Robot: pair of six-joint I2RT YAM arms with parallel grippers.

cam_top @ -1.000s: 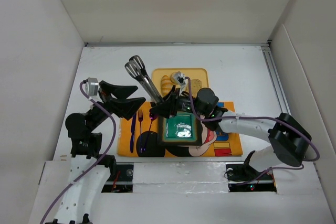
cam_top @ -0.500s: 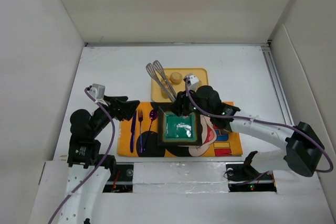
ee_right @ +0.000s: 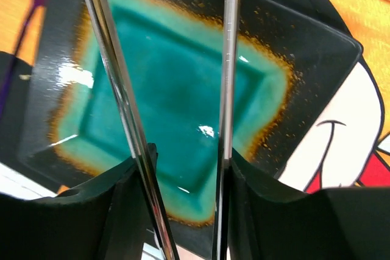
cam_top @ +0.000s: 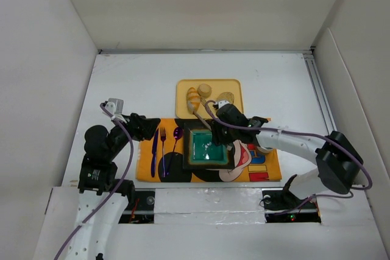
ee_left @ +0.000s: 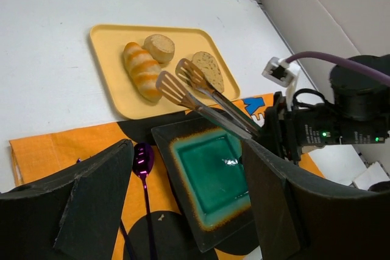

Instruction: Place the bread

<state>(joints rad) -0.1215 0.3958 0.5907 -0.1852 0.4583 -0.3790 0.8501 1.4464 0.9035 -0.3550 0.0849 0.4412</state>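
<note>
Right gripper [ee_right: 183, 165]: I have it clamped on the metal tongs [ee_right: 226, 59], above the teal square plate [ee_left: 210, 178]. Left gripper [ee_left: 186, 168]: jaws apart, empty, over the orange placemat [ee_left: 42, 150]. Farther off, yellow tray [ee_left: 109, 41]: ridged roll [ee_left: 141, 71], round bun [ee_left: 159, 47], brown slice [ee_left: 210, 71]; tong tips sit between roll and slice.

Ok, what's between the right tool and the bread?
The metal tongs held in the right tool span it, heads by the bread on the tray; clearest in left wrist view.
</note>
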